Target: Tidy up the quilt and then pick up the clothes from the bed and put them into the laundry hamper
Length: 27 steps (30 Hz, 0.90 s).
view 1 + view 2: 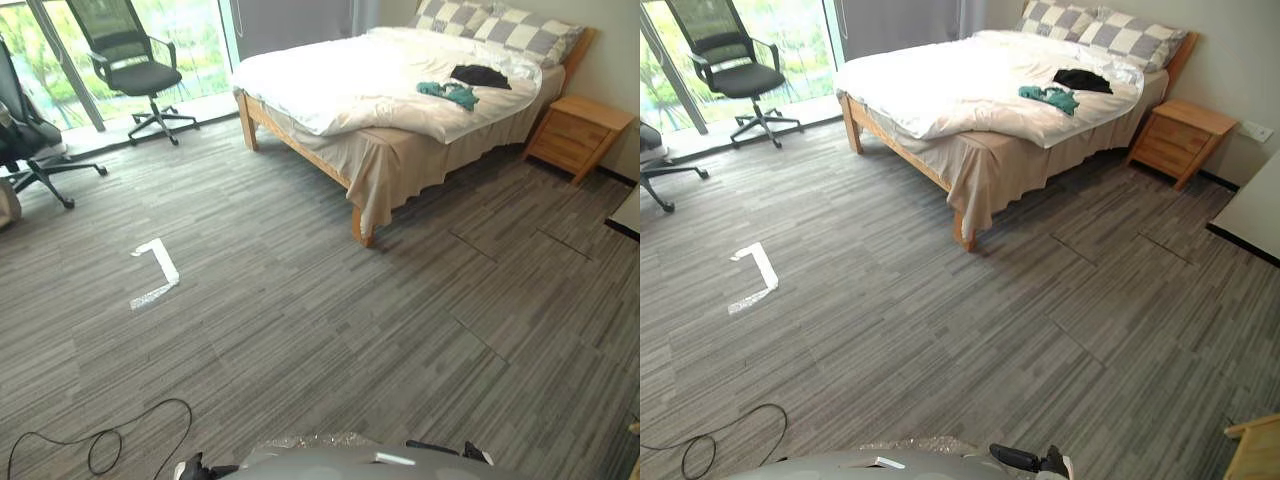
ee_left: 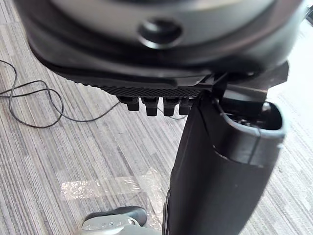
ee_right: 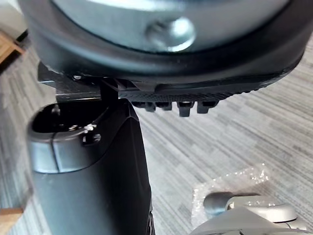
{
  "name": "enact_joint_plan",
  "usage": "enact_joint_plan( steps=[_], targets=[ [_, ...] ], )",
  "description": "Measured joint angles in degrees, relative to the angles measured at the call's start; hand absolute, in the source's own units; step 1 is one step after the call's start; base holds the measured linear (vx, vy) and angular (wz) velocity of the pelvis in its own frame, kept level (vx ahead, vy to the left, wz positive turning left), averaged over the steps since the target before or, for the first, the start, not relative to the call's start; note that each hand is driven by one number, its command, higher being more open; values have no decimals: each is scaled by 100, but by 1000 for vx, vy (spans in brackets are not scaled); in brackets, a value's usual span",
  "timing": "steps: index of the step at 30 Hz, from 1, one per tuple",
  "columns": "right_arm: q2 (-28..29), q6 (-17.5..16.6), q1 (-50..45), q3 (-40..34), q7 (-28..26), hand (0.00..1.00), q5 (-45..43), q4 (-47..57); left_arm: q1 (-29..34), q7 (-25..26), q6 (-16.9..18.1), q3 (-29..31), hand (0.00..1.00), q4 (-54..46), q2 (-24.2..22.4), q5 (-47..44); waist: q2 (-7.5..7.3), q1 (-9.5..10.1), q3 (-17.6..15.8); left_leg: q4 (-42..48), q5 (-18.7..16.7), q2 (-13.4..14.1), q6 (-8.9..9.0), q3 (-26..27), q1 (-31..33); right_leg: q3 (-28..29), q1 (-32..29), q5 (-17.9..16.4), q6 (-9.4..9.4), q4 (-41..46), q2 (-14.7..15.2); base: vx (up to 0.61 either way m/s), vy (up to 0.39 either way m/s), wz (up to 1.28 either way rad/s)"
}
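- The clothes lie on the bed: a teal garment [image 1: 449, 93], crumpled, and just beyond it a black garment [image 1: 480, 76], nearer the pillows; you can see both lying on top of the quilt.
- The white quilt [image 1: 350, 85] covers most of the mattress (rumpled, with its edge hanging over the near side), and a beige sheet [image 1: 385, 175] hangs down below it at the foot corner.
- Two checked pillows [image 1: 500, 28] lie at the head of the wooden bed [image 1: 300, 150], and a wooden nightstand [image 1: 578, 133] stands just beside that end.
- Your left hand [image 2: 151, 90] hangs over the grey floor [image 1: 330, 330], fingers relaxed and holding nothing.
- Your right hand [image 3: 195, 95] hangs the same way, slack and empty, well apart from the bed.
- On the floor to the left lies an angled strip of white tape [image 1: 157, 270].
- By the window [image 1: 190, 40] stands a black office chair [image 1: 135, 70], with a second chair [image 1: 25, 130] at the left edge.
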<state>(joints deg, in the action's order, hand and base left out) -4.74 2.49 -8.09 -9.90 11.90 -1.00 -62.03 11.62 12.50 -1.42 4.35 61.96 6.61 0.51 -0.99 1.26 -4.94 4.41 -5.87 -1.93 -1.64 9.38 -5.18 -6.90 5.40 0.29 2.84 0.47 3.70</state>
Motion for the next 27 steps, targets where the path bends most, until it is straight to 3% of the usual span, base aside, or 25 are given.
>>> enact_joint_plan(
  steps=[6,19,21,23,24,25,27],
  targets=[
    [6,-2,4,-87,-7,100,21,-132,-34,-60,9,-6,100,130,9,7,11,-2,-49,-833,361,-128,-46,-72,-625,-150,377,55,-11,-276,38,108,46,7],
    [7,5,66,-86,-17,100,71,-104,-269,-86,10,-167,100,161,66,473,-62,-35,-310,-949,343,-119,20,231,-472,90,111,120,91,-452,2,-39,-14,-12],
    [-6,5,113,-99,-18,100,70,-96,-352,-83,7,-169,100,158,67,471,-49,-79,-339,-925,344,-102,19,275,-322,109,-208,35,12,-123,5,-22,-9,-10],
    [66,-9,264,-225,-19,100,59,-15,-500,-32,-7,-176,100,160,189,466,-101,-174,-558,-846,303,-86,40,416,-264,165,-735,-406,-24,879,59,30,-15,-22],
    [89,-15,278,-249,-20,100,57,2,-518,-30,-9,-184,100,160,218,466,-128,-170,-589,-820,287,-85,42,446,-258,153,-800,-447,-30,987,72,22,-42,-40],
    [184,-49,348,-365,-15,100,55,53,-626,-12,-12,-286,100,162,314,463,-230,-167,-734,-674,203,-41,47,563,-222,-213,-1170,-684,1,1624,199,1,-51,-46],
    [282,-65,382,-572,14,100,48,101,-723,24,-31,-299,100,166,420,477,-299,-185,-831,-564,118,43,104,677,-226,-1067,-1529,-843,-202,2356,503,37,-55,-41]
  ],
)
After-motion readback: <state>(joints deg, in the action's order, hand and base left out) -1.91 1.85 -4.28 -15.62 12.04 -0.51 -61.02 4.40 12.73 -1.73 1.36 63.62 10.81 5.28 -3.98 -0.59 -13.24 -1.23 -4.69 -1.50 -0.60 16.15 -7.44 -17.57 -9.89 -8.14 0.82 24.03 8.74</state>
